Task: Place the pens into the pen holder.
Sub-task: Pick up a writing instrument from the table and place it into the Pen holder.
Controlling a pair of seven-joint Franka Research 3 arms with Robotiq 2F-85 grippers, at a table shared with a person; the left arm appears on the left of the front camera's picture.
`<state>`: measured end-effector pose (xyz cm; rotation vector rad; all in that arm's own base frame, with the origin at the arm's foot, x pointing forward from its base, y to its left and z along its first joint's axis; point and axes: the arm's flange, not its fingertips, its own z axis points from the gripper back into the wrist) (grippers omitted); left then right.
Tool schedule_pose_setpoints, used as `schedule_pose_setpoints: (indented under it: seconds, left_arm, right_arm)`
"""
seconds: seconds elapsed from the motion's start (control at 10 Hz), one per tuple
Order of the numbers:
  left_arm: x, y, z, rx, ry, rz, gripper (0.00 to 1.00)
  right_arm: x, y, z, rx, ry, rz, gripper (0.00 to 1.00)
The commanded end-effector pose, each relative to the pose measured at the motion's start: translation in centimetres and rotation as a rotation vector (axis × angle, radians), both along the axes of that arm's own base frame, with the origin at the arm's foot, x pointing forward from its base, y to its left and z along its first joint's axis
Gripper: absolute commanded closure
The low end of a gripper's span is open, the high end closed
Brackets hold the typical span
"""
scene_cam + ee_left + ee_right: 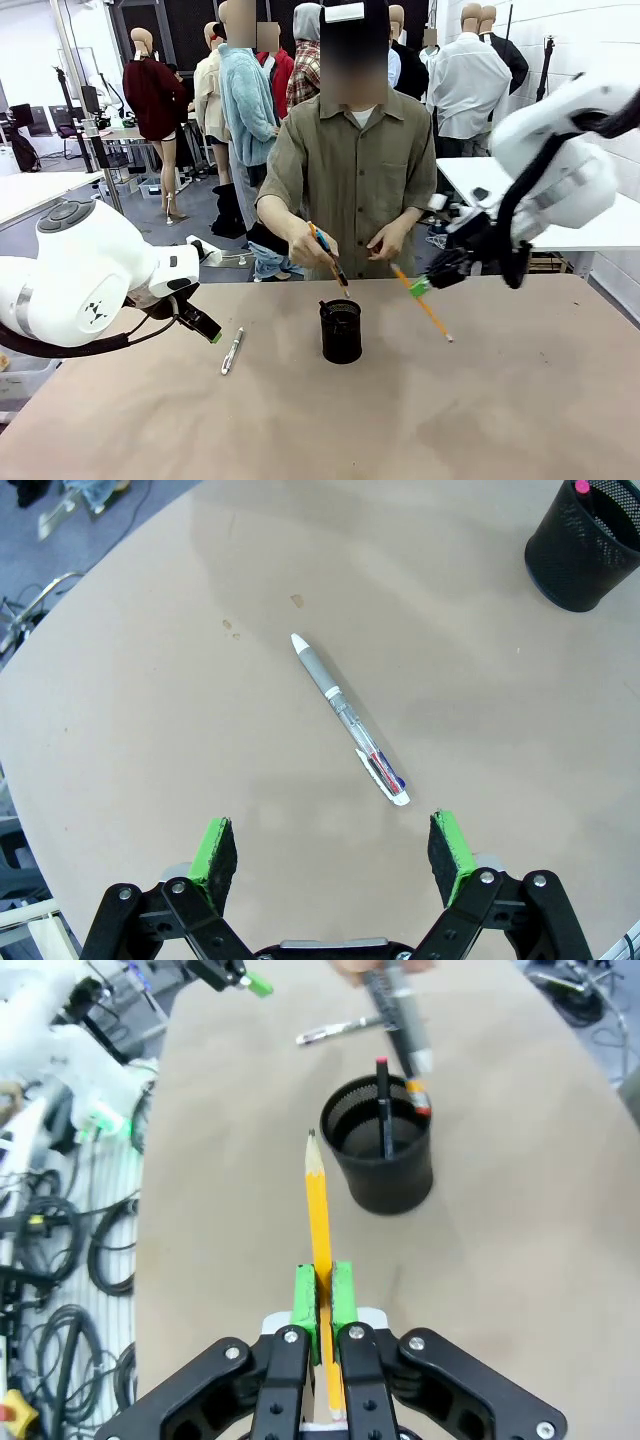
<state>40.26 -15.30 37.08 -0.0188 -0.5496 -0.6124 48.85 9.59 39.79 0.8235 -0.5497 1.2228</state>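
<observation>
Tan tabletop (500, 400) carries everything. Nearest, the left gripper (332, 845) hovers with its green pads spread wide and nothing between them. The silver-white click pen (350, 720) lies flat just beyond, its print too small to read. The right gripper (322, 1295) is clamped on a yellow-orange pencil (318, 1210), slanted beside the black mesh pen holder (385, 1175); its wrist view shows a dark pen (383, 1110) standing inside. Farther off, the person's hand (305, 248) holds a blue pen (330, 260) tip-down over the holder.
</observation>
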Motion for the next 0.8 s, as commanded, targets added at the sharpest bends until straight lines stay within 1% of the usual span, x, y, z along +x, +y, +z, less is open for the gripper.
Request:
schedule_pose_setpoints:
  seconds: [0.0, 0.2, 0.3, 0.4, 0.5, 0.6, 0.7]
  left_arm:
    - [0.0, 0.2, 0.0, -0.003, 0.000, 0.004, 0.00]
    - [0.0, 0.2, 0.0, -0.003, 0.000, 0.004, 0.00]
    - [0.0, 0.2, 0.0, -0.003, 0.000, 0.004, 0.00]
    - [0.0, 0.2, 0.0, -0.003, 0.000, 0.004, 0.00]
    - [0.0, 0.2, 0.0, -0.003, 0.000, 0.004, 0.00]
    - [0.0, 0.2, 0.0, -0.003, 0.000, 0.004, 0.00]
    - [0.0, 0.2, 0.0, -0.003, 0.000, 0.004, 0.00]
  right_arm:
    - [-1.9, -8.0, -0.7, 0.175, -0.029, -0.029, 1.00]
    - [-2.3, -13.9, -2.6, 0.335, -0.046, -0.082, 1.00]
    - [-2.5, -15.1, -3.1, 0.389, -0.067, -0.091, 1.00]
    - [-2.5, -15.0, -3.3, 0.435, -0.082, -0.077, 1.00]
    - [-2.4, -14.3, -2.8, 0.467, -0.096, -0.063, 1.00]
    - [-2.7, -13.4, -2.1, 0.509, -0.131, -0.058, 1.00]
    - [-3.3, -12.1, -1.0, 0.514, -0.145, -0.074, 1.00]
